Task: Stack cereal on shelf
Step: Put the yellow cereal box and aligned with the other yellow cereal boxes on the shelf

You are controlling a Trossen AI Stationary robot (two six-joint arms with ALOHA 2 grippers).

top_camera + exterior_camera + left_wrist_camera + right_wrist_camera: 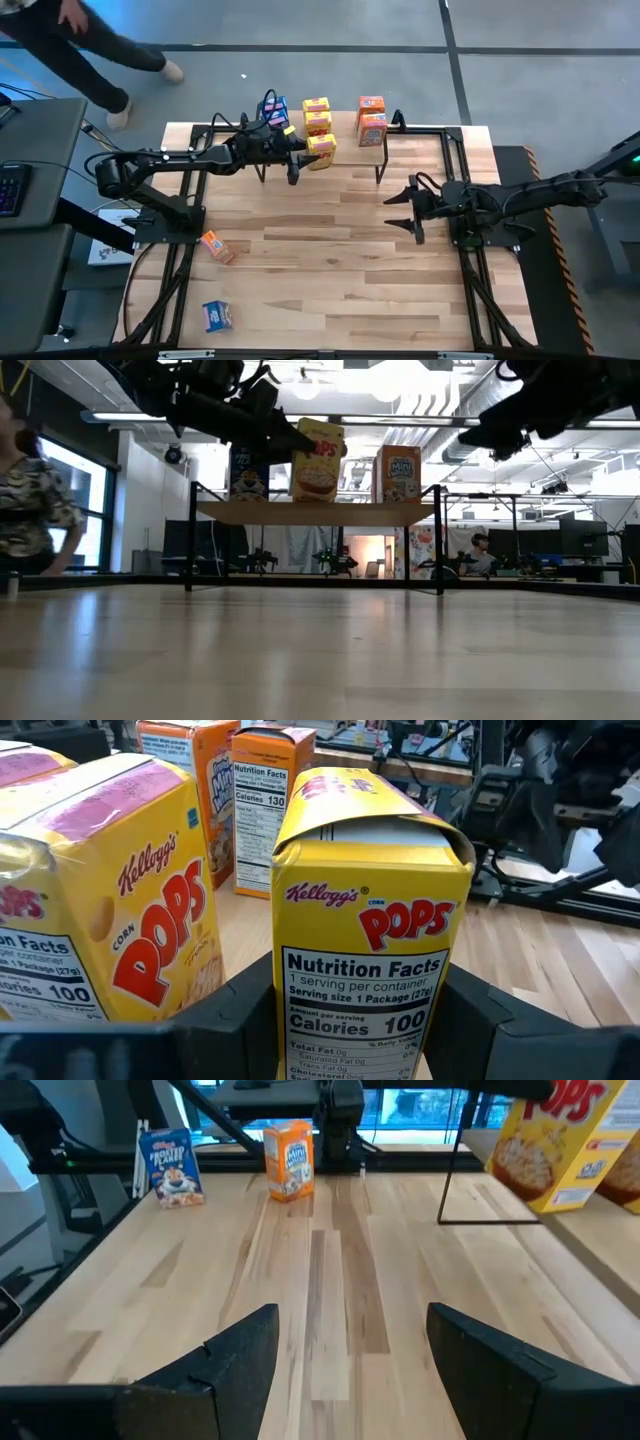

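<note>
The shelf (345, 140) stands at the table's far side and carries two blue cereal boxes (273, 108), two yellow boxes (317, 114) and two orange boxes (372, 117). My left gripper (300, 155) reaches in from the left and is shut on a third yellow box (370, 900), which sits at the shelf's near edge beside another yellow box (110, 890). My right gripper (402, 210) hangs open over the table's right half with nothing between its fingers (240, 1360). An orange box (216, 246) and a blue box (217, 316) lie on the table near the left. My left gripper pinches the yellow box by its two broad faces, above its middle, one finger (235, 1010) on each side, with the narrow nutrition panel facing the wrist. The fingers come about level from the table's left. The box (318, 460) stands nearly upright, slightly tilted. I cannot tell whether its bottom touches the shelf top (310, 512).
The shelf's black legs (381, 165) stand on the table just beyond the right gripper. Black frame rails run along the table's sides (180, 270). A person (90, 50) moves beyond the far left corner. Bare wood lies between the two arms.
</note>
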